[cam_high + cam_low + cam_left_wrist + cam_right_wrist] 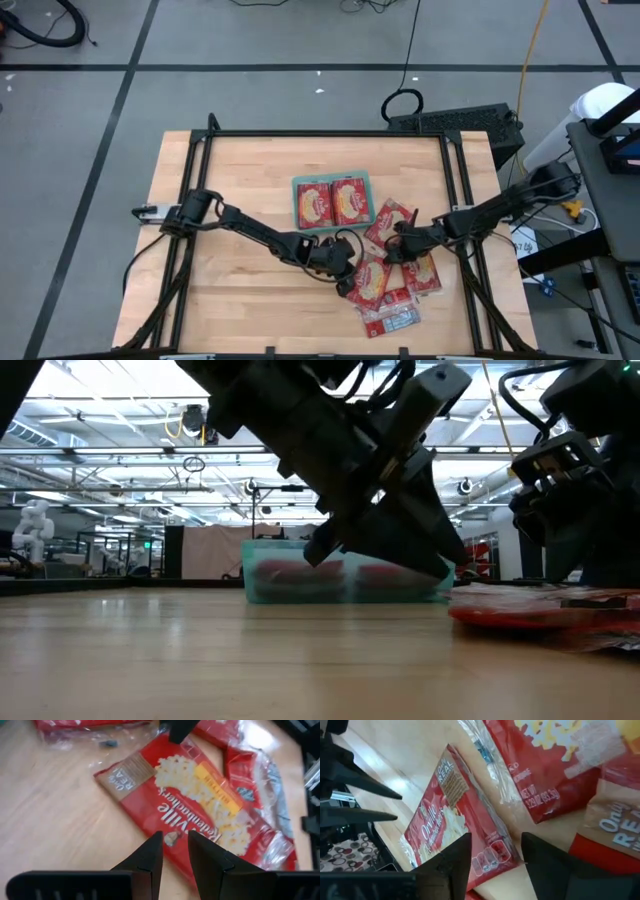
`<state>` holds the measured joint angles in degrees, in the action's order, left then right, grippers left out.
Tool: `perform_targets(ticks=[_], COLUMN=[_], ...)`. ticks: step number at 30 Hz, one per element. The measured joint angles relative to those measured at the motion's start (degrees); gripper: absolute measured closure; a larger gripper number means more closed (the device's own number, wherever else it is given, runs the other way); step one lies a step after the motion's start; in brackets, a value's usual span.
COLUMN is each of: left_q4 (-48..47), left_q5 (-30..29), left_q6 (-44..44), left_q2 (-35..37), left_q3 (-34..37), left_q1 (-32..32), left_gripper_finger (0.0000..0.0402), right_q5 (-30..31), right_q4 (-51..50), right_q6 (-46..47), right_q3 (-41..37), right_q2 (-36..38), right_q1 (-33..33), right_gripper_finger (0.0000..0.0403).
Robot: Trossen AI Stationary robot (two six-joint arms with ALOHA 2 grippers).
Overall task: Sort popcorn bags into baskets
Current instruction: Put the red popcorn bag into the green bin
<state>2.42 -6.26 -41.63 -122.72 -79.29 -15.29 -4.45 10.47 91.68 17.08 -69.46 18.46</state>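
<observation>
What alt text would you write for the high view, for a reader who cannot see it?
Two dark robot arms meet over a loose pile of flat red popcorn packets near the front right of a pale wooden table; the left hand and right hand hover just above them. Behind the pile, a shallow teal-green tray holds two packets side by side.

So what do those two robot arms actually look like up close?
Both arms are dark, slim and jointed, with black cables looped along them. The left gripper and right gripper each end in two black, wedge-shaped fingers tapering to blunt tips. No markings are visible on them.
</observation>
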Motion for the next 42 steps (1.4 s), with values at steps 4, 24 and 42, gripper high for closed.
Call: perform_targets(ticks=[4, 24, 42], left_q4=[-1.29, -23.78, -0.87], left_q5=[-0.24, 0.77, -5.43], left_q6=[2.31, -7.40, -1.77], left_q2=[0.00, 14.49, 16.32], left_q3=[0.00, 0.00, 13.89], left_q1=[0.57, 4.75, -0.85], left_gripper_finger=[0.0309, 0.0309, 0.0146], right_q5=[-0.22, 3.37, 4.58], right_q4=[4.81, 19.31, 13.22], right_q6=[-0.45, -13.18, -28.19], right_q3=[0.11, 0.28, 1.92], right_q2=[-3.12, -0.85, 10.94], right_q1=[0.00, -0.02, -0.11], right_gripper_finger=[0.0268, 0.0402, 0.0403])
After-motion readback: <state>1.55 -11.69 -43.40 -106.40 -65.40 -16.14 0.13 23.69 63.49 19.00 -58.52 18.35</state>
